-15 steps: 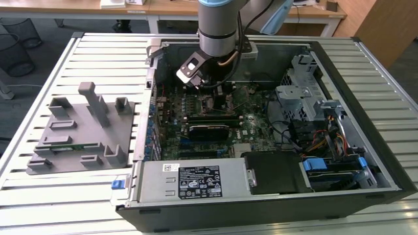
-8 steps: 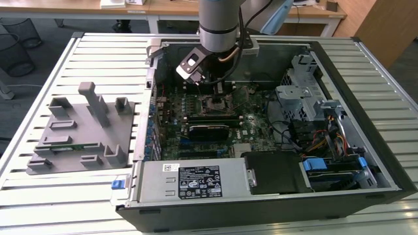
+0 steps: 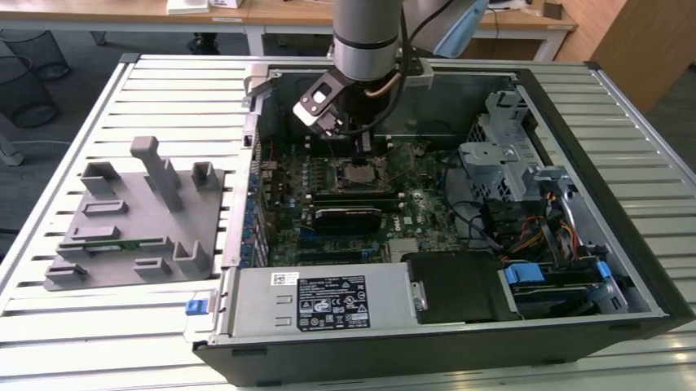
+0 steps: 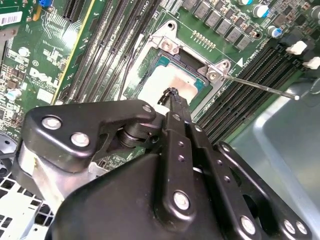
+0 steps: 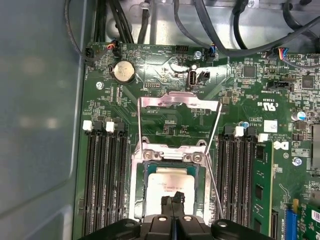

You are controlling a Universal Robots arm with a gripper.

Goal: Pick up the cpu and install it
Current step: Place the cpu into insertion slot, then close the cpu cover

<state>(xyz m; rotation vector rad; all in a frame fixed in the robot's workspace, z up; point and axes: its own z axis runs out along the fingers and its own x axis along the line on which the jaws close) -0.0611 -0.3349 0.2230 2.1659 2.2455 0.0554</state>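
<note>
- cpu (image 5: 167, 181) seated flat in the open socket (image 5: 137, 167) of the motherboard (image 5: 150, 82).
- hand (image 5: 172, 200) just above the cpu, fingers pressed together, pinching nothing.
- Socket's metal frame (image 5: 179, 101) swung up; memory slots (image 5: 105, 180) on both sides of the socket.

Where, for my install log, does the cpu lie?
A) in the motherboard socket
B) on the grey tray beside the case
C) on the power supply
A: the cpu sits inside the motherboard socket, beneath the shut pincer.
</note>
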